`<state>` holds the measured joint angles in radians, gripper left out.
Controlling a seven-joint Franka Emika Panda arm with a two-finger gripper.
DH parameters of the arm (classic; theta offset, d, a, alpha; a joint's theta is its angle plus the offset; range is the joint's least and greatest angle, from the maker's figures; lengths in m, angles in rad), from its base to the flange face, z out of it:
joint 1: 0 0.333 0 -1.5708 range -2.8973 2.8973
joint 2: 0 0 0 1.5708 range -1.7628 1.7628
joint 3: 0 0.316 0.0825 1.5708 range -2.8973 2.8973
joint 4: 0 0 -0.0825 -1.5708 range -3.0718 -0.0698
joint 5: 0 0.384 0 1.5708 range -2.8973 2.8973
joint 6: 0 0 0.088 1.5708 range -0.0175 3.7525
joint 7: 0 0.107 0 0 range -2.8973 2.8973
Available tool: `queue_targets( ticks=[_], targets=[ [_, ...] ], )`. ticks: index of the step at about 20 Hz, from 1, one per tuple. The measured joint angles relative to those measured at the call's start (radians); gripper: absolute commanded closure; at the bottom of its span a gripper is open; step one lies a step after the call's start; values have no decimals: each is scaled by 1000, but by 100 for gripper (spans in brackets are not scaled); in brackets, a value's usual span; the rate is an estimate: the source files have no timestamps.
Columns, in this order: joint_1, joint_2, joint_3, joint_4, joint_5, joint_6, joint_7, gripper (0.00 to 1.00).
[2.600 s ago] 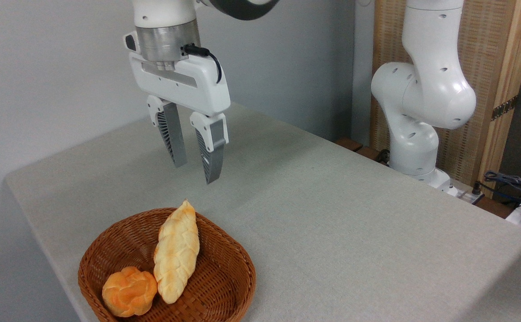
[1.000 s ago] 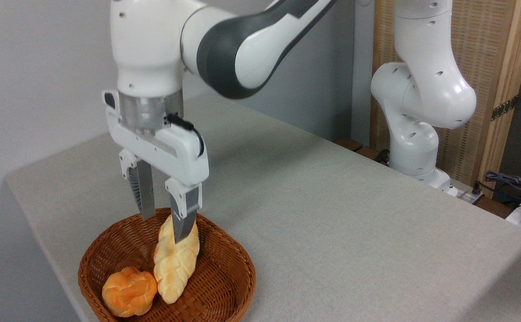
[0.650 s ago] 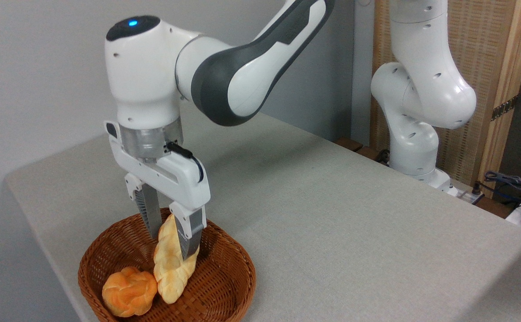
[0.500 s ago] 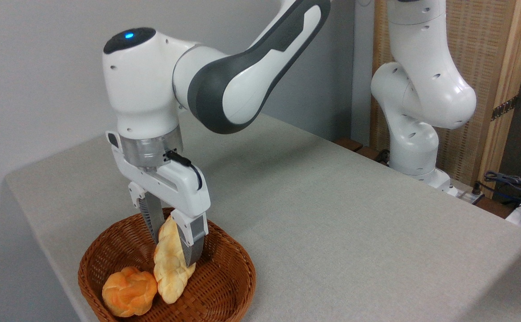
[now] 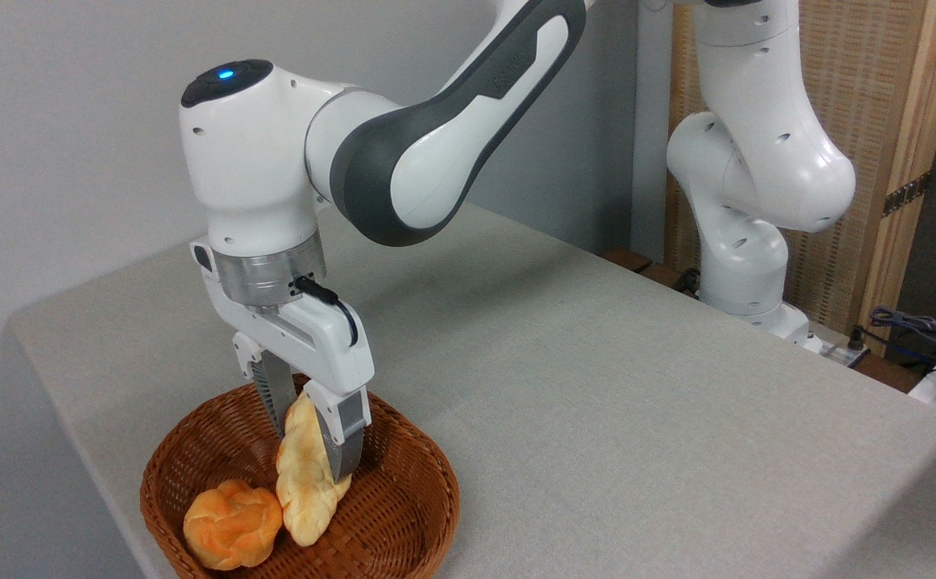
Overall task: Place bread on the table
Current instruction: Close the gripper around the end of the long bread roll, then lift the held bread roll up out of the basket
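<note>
The gripper (image 5: 317, 434) straddles the braided loaf (image 5: 305, 482) in the wicker basket (image 5: 404, 515), fingers apart, not yet clamped. Close gently mid-loaf, then lift straight up, clear of the round bun (image 5: 231, 524) touching its left.

The near finger (image 5: 346, 438) of the hand (image 5: 315, 438) covers part of the braided loaf (image 5: 305, 482); the basket (image 5: 404, 515) runs past the bottom edge.
</note>
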<state>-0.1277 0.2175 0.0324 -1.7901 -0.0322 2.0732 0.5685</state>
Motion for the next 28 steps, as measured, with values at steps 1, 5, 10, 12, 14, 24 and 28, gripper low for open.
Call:
queue_targets(
  ticks=[1,5,10,12,14,24,28],
  targets=[
    [0,0,0,0,0,0,0,71],
    [-1,-1,0,1,0,-1,0,71],
    [-1,-12,-1,8,0,-1,0,67],
    [-1,-28,-1,16,0,-1,0,67],
    [-1,-64,-1,23,0,-11,0,64],
    [-6,-204,-27,20,-3,-315,21,55],
    [-13,-206,-43,5,-3,-438,26,20]
  ],
)
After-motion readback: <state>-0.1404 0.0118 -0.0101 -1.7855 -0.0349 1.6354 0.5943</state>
